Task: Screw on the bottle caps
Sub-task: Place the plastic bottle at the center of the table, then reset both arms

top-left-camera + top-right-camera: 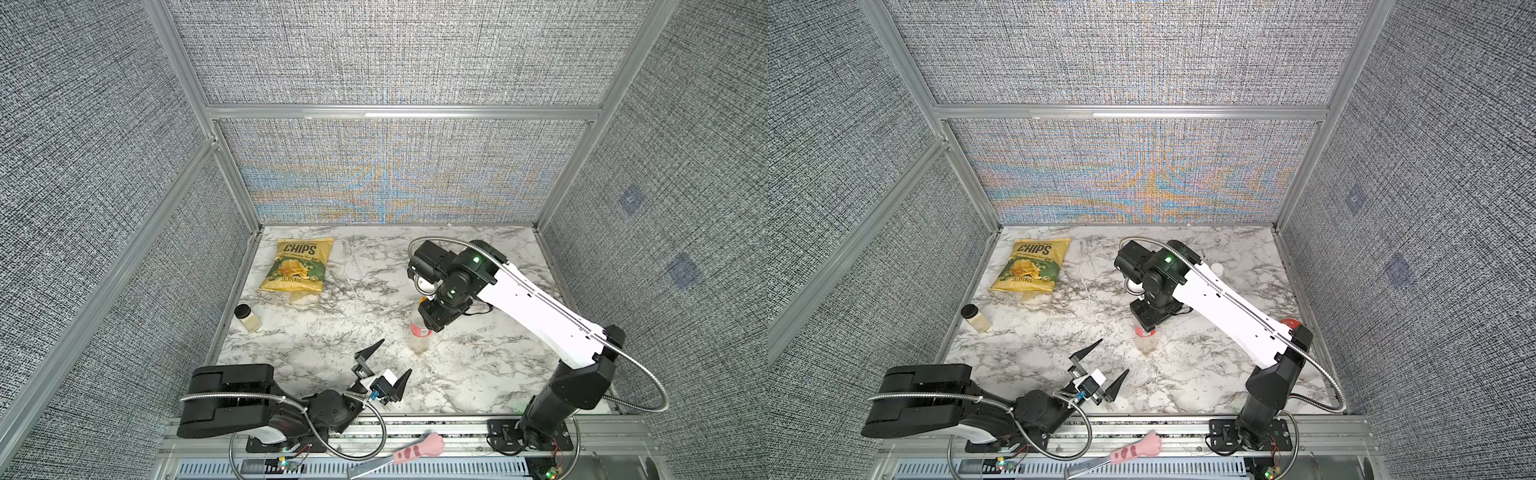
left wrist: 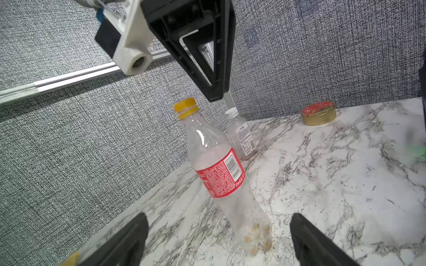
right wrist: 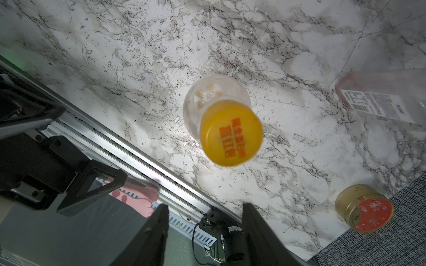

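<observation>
Fingers (image 3: 159,230) of the right gripper (image 3: 206,206), parted and empty, above the orange-yellow cap (image 3: 231,134) seated on the red-labelled bottle (image 2: 219,177) upright on the bench (image 1: 478,374); left gripper (image 1: 395,356) spread wide, nearer.

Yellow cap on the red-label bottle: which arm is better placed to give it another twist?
Right. The right claw hangs just above the yellow cap, jaws apart, not touching. The left claw sits open and low near the table's front edge, facing the bottle's body; probably better for steadying.

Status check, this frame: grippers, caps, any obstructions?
Left gripper open, empty. Right gripper open, just above yellow cap. Yellow cap on tall bottle, white cap on short bottle. Nothing blocking.
</observation>
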{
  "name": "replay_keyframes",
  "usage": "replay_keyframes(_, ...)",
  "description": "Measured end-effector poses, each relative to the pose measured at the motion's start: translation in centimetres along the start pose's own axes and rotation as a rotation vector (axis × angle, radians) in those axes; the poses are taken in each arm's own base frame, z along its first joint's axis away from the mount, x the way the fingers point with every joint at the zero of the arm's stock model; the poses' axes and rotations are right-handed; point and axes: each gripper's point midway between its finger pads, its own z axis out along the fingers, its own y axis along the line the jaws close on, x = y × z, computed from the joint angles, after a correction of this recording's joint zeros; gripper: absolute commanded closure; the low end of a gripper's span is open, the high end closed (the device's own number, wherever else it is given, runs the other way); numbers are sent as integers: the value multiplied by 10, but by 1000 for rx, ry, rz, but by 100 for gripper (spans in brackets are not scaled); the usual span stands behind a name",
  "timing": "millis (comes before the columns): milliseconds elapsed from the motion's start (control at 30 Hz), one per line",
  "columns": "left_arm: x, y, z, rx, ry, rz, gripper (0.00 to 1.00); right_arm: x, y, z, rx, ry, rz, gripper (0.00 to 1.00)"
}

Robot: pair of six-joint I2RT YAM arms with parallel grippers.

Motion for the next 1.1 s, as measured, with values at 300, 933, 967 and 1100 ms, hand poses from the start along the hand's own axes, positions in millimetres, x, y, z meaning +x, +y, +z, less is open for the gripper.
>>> replay_keyframes(300,2,-1,0,3,6,5,3,-2,-1,-15,-9,-53,3,42)
replay_keyframes(933,-60,47,24,-209,-112,-156,3,-14,-85,-123,288,-568,180,1)
replay_keyframes(967,-69,59,28,-249,-118,-177,3,-9,-93,-127,310,-626,201,1)
replay_keyframes(1100,-102,119,34,-381,-148,-299,3,12,-125,-133,389,-842,303,1)
